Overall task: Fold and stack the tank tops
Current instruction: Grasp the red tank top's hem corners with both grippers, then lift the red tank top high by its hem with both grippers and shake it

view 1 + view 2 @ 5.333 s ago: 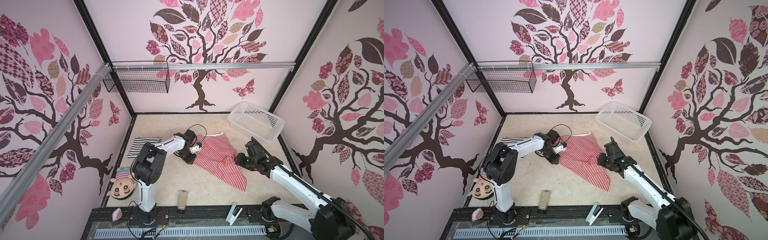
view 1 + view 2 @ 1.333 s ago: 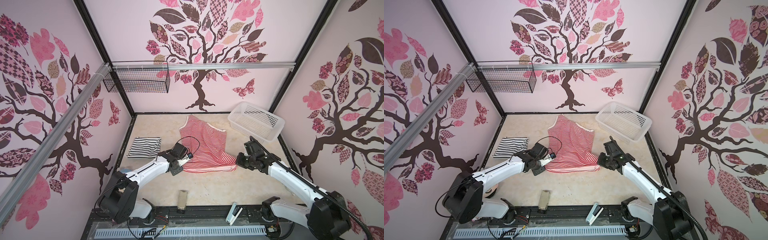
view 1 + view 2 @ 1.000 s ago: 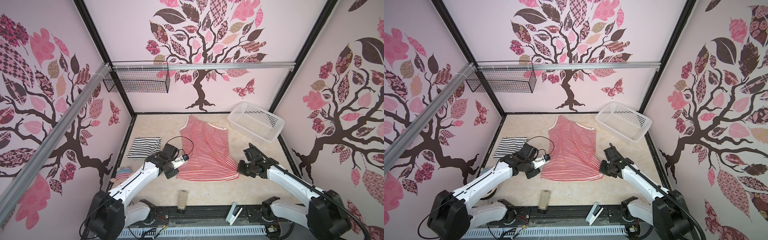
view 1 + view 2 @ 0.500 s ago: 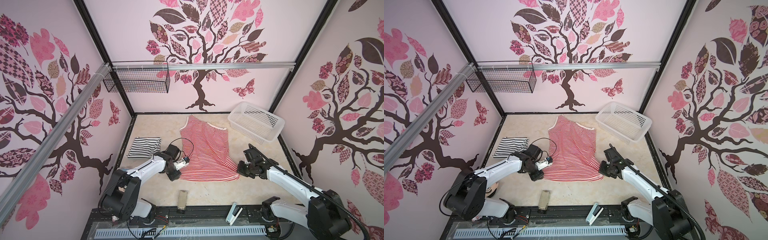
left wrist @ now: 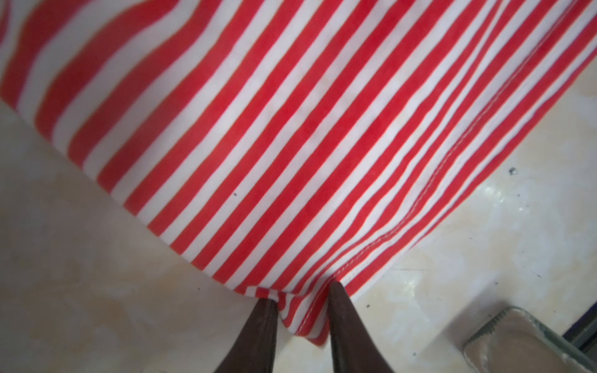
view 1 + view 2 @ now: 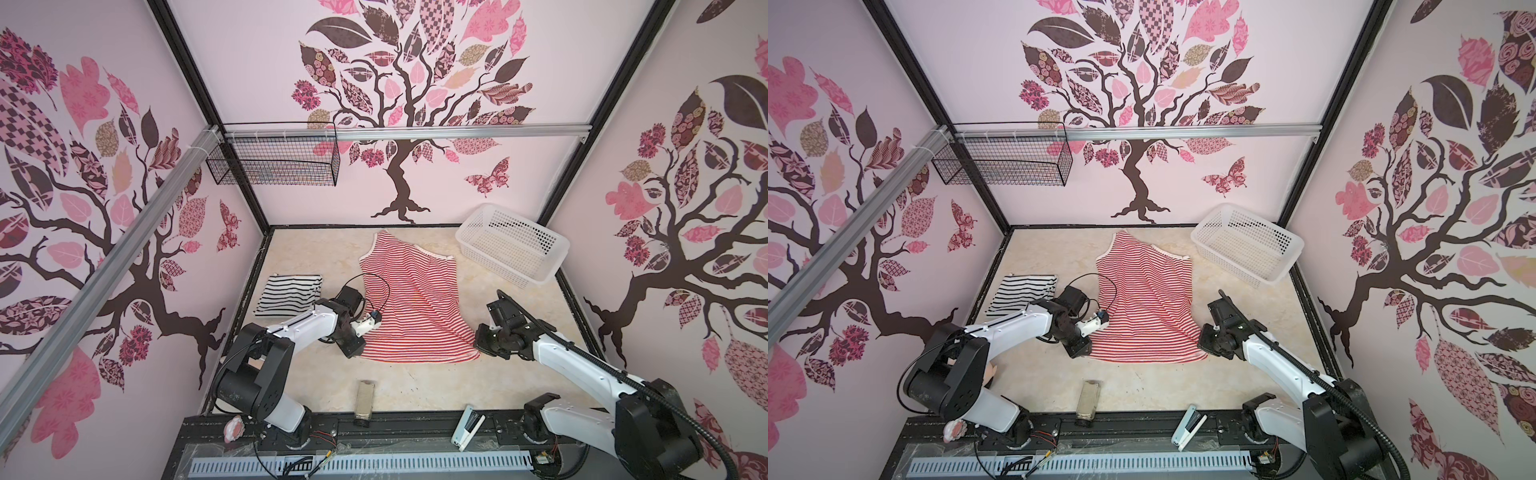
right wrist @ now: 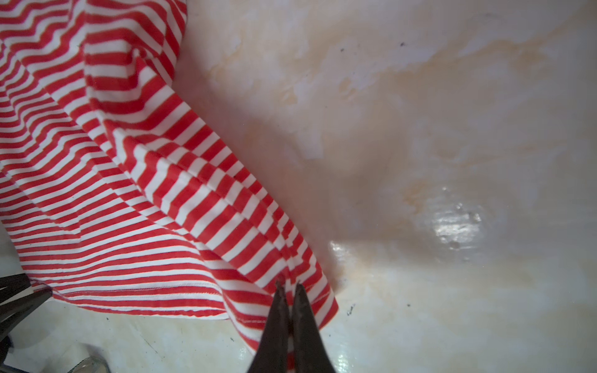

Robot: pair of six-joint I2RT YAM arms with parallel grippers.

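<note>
Lying folded by the left wall, the black top had not moved and looked finished. Beside it, the left gripper had swung in from its wider pose of a second before and settled at the near left hem corner of the red top. In the left wrist view its fingers were closing on either side of the bunched corner, not yet grasping it. The red top had changed most: crumpled and skewed a few seconds earlier, it now lay spread nearly flat in the middle of the table, straps toward the back wall, hem toward the front, with a few diagonal creases left. At the right hem corner the right gripper stayed clenched tight on the cloth. The basket stood apart at the far right. With the right hem corner held and the garment laid out, the spreading step seemed over. The likely next move was carrying the hem up toward the straps for a first fold, then stacking it with the black top.
</note>
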